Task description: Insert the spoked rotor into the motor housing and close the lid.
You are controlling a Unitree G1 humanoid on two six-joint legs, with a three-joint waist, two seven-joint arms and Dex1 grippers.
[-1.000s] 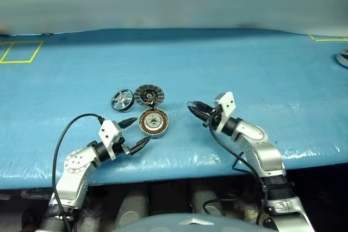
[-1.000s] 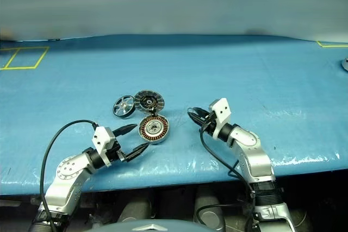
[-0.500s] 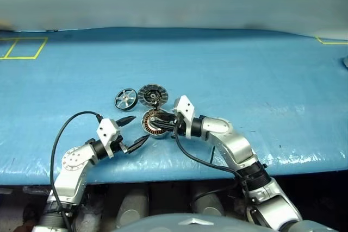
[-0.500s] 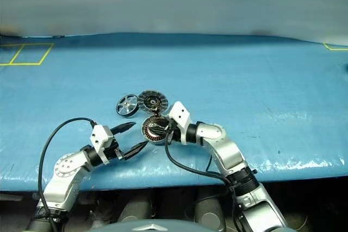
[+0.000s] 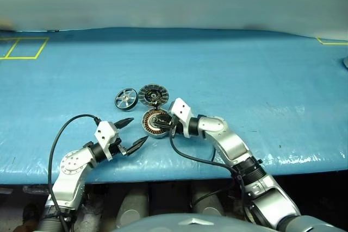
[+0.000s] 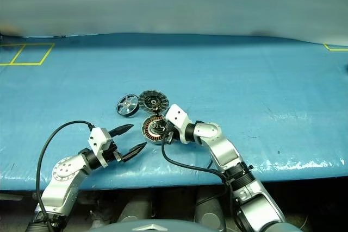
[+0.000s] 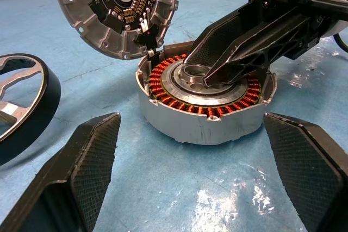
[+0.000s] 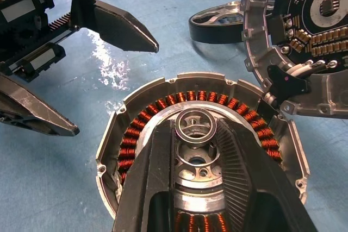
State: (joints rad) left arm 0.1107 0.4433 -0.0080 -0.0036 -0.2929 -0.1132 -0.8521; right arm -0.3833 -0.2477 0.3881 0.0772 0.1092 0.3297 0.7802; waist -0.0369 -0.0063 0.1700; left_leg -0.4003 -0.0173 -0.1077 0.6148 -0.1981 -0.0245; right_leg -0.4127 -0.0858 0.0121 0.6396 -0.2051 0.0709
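Note:
The motor housing point(image 5: 148, 124), a silver cup with copper windings, lies on the blue table. The lid point(image 5: 153, 95) stands tilted open at its far edge, ribbed inner face and circuit board showing point(image 7: 117, 1). To the left of the lid the spoked rotor point(image 5: 125, 99) lies flat. My right gripper point(image 8: 196, 124) reaches over the housing from the right and is open by a narrow gap, its tips either side of the small silver ring at the housing's centre. My left gripper point(image 5: 138, 130) hovers wide open and holding nothing just in front and left of the housing.
The blue cover's front edge point(image 5: 163, 169) runs just under both arms. Black cables loop from each wrist, one point(image 5: 190, 156) lying on the cover near the housing. Yellow tape marks point(image 5: 22, 47) sit at the far left.
My right arm has swung left from a bare spot on the cover to over the housing, its fingertips now at the centre. The left gripper and the three parts have stayed put.

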